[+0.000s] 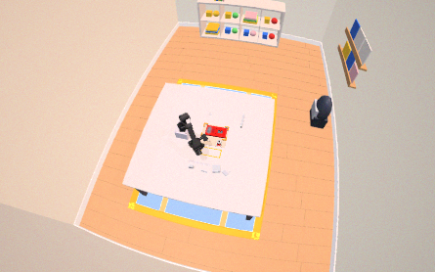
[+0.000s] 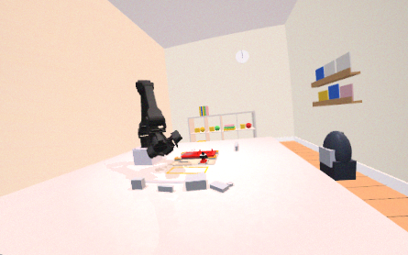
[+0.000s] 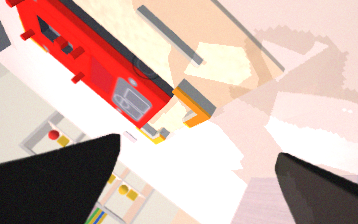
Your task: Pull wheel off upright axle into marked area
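A small dark wheel-like part with white and red bits point(image 1: 219, 143) point(image 2: 204, 156) stands at the front edge of the red-and-tan toy unit point(image 1: 216, 131) point(image 2: 199, 154) point(image 3: 100, 75); it is too small to make out the wheel from its axle. I cannot make it out in the wrist view. The marked area is a yellow outline point(image 1: 221, 153) point(image 2: 186, 173) on the table, in front of the unit. My gripper point(image 1: 205, 138) point(image 2: 178, 138) point(image 3: 199, 151) is open, its fingers wide apart with nothing between them. It is above the table, left of the wheel-like part in the top and exterior views.
Several loose grey blocks point(image 1: 216, 168) point(image 2: 196, 184) lie in front of the outline. A grey box point(image 1: 181, 133) point(image 2: 142, 156) stands by the arm on the left. A small slim item point(image 1: 242, 121) point(image 2: 237, 147) lies right of the red unit, farther back.
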Tool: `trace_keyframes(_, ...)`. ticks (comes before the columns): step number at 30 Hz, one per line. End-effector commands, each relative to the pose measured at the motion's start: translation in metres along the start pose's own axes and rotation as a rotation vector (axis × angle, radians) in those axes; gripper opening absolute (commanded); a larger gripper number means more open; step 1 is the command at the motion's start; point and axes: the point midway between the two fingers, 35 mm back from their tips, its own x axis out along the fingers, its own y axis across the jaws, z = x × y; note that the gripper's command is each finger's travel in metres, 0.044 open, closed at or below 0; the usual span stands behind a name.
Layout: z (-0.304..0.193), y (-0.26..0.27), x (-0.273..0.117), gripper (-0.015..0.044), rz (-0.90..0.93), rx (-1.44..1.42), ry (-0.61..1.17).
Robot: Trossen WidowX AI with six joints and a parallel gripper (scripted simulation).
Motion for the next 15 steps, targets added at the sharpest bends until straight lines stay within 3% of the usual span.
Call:
trace_keyframes(1, 0.000, 0.000, 0.000, 0.0374, -0.003, -0.002, 0.000)
trace_keyframes(4, 0.002, 0.005, 0.001, 0.0300, -0.041, -0.038, -0.005)
trace_keyframes(15, 0.033, 0.054, -0.001, 0.0300, -0.370, -0.376, -0.104)
